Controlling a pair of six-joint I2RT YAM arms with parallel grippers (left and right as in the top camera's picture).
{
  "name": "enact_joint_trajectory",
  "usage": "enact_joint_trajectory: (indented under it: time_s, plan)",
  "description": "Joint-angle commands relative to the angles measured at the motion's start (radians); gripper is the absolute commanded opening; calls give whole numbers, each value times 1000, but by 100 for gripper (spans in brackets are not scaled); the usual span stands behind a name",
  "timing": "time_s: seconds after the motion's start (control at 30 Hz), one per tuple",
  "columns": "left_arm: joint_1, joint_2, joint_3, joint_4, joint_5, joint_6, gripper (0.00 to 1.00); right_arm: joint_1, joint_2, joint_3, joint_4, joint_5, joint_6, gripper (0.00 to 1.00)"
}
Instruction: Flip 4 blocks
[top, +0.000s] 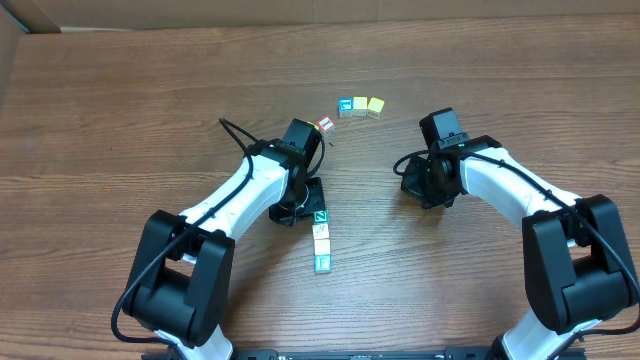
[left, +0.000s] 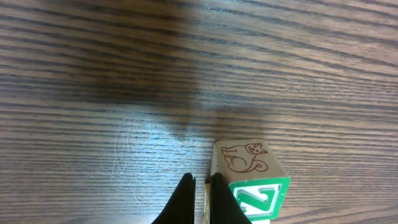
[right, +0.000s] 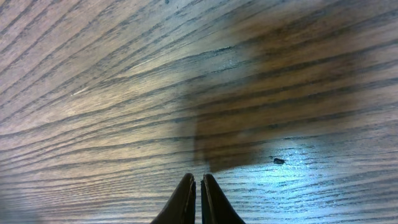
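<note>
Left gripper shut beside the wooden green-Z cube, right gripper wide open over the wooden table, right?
Not quite: the right wrist view shows the right gripper shut, over the wooden table. The left gripper is shut beside the wooden green-Z cube.

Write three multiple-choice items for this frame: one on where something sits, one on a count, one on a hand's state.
1. Where is the green Z block?
A. At the end of the row, beside the left hand
B. Alone at the far edge
C. Stacked on another block

2. How many blocks form that row?
A. Two
B. Four
C. Six

3. The right hand is:
A. Shut, holding nothing
B. Wide open
C. Shut on a block

Answers:
1 A: the left wrist view shows the Z block right beside that hand.
2 B: the overhead view shows four blocks in line.
3 A: the right wrist view shows it closed tight with nothing between.
</note>
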Motion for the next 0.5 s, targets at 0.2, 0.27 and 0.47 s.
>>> enact_joint_trajectory:
  time_s: [0.2, 0.27, 0.47]
  plan:
    - [3, 12, -11, -18, -56, 19, 4, 4, 5, -8, 3, 8, -11, 6]
    - [10, 12, -11, -21, -60, 18, 4, 8, 5, -8, 7, -42, -45, 4]
    - [19, 12, -11, -60, -50, -7, 4, 61, 5, -8, 15, -124, -74, 4]
